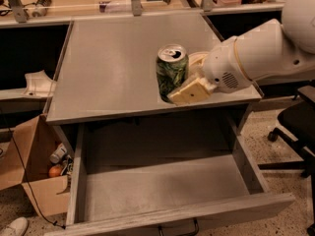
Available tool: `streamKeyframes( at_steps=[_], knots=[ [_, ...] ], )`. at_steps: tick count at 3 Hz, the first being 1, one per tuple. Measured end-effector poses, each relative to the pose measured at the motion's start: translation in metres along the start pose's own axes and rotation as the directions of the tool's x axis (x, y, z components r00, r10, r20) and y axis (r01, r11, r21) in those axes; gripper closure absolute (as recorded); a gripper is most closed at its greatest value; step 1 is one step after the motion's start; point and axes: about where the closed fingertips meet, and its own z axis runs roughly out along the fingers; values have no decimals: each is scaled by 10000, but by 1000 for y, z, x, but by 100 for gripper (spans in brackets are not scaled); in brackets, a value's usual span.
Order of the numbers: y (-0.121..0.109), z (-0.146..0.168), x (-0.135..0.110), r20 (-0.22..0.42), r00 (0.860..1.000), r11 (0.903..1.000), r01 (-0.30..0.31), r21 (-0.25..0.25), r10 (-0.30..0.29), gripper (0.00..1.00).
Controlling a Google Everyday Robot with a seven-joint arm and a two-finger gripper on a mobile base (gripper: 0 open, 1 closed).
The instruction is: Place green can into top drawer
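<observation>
Camera view: upright green can (172, 75) touches your claw (187, 91) at the table (108, 63) edge, above the top drawer (172, 214); you cannot tell its grip.

Arm in from right of view, approx. level; claw (180, 86) mid-view, seemingly tipped down.

We see a green can (171, 75) above a grey tabletop (113, 68), the robot's gripper (186, 88) against its lower right side. Below, the top drawer (162, 188) is pulled open toward us.
</observation>
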Motion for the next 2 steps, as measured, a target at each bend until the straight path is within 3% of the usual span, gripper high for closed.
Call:
streamKeyframes(
  at_steps=[1, 2],
  knots=[
    [23, -15, 23, -82, 9989, 9988, -464, 170, 465, 100],
    [23, -15, 23, -82, 9989, 9988, -464, 170, 465, 100]
  ],
)
